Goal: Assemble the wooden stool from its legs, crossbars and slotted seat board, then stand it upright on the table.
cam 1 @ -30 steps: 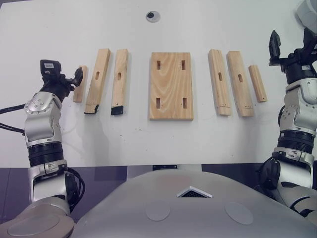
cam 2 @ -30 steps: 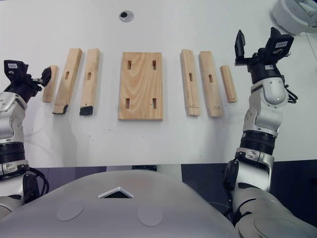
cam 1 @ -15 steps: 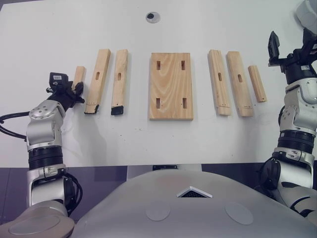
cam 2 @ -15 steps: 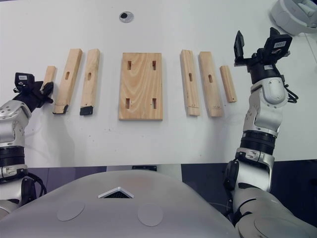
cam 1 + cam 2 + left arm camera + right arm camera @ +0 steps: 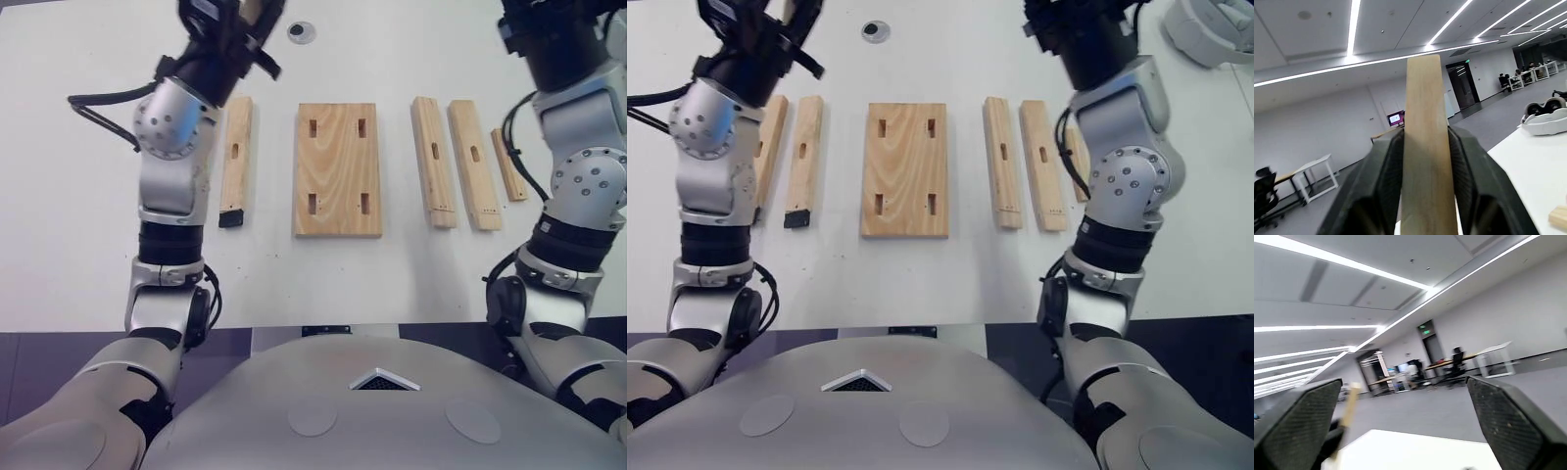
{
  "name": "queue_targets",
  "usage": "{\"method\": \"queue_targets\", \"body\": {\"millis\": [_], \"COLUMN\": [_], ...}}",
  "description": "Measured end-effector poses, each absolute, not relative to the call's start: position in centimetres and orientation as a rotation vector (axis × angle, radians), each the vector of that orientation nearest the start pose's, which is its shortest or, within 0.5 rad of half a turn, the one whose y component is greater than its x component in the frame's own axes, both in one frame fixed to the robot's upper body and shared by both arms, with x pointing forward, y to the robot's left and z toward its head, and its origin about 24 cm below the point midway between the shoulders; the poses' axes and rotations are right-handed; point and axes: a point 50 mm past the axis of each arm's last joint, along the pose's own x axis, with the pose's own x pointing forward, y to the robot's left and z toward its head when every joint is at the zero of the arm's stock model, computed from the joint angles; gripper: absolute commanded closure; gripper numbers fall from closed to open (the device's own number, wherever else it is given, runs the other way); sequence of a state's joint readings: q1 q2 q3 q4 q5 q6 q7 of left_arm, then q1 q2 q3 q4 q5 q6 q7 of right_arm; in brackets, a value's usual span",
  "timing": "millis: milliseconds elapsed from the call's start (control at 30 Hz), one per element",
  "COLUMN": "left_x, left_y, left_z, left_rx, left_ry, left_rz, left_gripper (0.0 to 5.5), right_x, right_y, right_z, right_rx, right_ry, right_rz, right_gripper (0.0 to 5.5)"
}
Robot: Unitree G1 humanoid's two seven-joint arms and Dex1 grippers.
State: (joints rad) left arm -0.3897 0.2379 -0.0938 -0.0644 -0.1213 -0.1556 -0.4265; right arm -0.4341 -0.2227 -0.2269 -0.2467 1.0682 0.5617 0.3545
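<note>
Left gripper (image 5: 1425, 136) is up high over the far-left part of the white table (image 5: 59, 245), its two dark fingers (image 5: 1382, 191) pinching a short pale wooden crossbar (image 5: 1423, 98) that stands up between them; right gripper (image 5: 1403, 382) is up high as well, over the far-right side, fingers (image 5: 1300, 428) spread wide with nothing between them; down on the table, the pale rectangular wooden seat board with four slots (image 5: 338, 168) lies flat in the middle; just to its left lies a long slotted wooden leg with a dark end (image 5: 235, 152); beyond that, a second left leg (image 5: 776, 137) is half hidden behind the left arm; right of the board, the inner right leg (image 5: 433, 162) and outer right leg (image 5: 474, 164) lie side by side, close but apart; the other short crossbar (image 5: 511, 181) lies just beyond them toward the right edge, partly behind the right arm; a small dark round fitting (image 5: 302, 32) sits near the far edge, past the board.
</note>
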Motion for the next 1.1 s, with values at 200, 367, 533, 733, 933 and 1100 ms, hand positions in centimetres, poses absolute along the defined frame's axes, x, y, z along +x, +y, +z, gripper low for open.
{"method": "queue_targets", "body": {"millis": [200,367,533,733,933,1100], "left_x": [28.6,28.3,28.1,27.7,27.6,27.7], "left_y": [9.7,8.9,8.5,7.8,8.0,8.0], "left_z": [18.1,17.7,17.4,17.0,16.7,16.4], "left_rx": [0.273,0.280,0.300,0.312,0.336,0.359], "left_ry": [-0.648,-0.643,-0.637,-0.629,-0.630,-0.624], "left_rz": [-0.671,-0.707,-0.723,-0.748,-0.743,-0.742], "left_gripper": [4.20,4.20,4.20,4.20,4.20,4.20], "right_x": [27.7,27.8,28.0,28.5,28.5,28.4], "right_y": [-12.7,-12.7,-11.5,-11.2,-11.2,-10.8], "right_z": [19.5,19.4,19.5,19.0,19.1,19.0], "right_rx": [0.972,1.048,1.036,1.063,1.064,0.996], "right_ry": [-0.177,-0.148,-0.095,-0.065,-0.068,-0.052], "right_rz": [0.878,0.878,0.912,0.880,0.876,0.876], "right_gripper": [0.79,0.79,0.98,2.05,3.19,4.29]}}
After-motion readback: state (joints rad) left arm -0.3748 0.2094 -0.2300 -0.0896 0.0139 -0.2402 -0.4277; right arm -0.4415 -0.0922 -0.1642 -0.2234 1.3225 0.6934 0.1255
